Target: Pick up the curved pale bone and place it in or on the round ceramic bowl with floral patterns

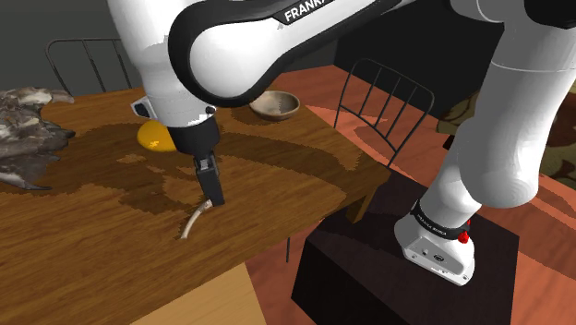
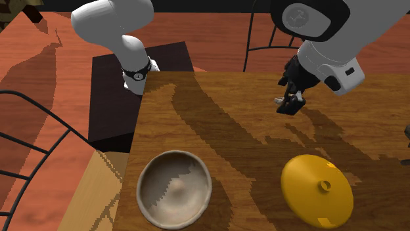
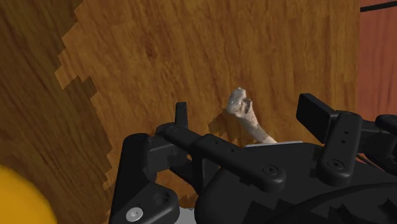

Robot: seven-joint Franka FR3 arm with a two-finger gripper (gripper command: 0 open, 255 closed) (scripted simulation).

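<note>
Bone (image 1: 192,222) lies on table (image 1: 92,242) near the front edge, one end under gripper (image 1: 216,196). Fingers apart, straddling it without touching. Its long axis slants across their closing line. Bowl (image 1: 275,105) well apart.

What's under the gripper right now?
The pale bone lies on the wooden table between the open fingers of the gripper. The bone's near end is covered by the hand's black body.

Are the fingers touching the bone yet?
Apart. In the wrist view the bone lies between the open fingers, with bare table showing on each side of it.
</note>
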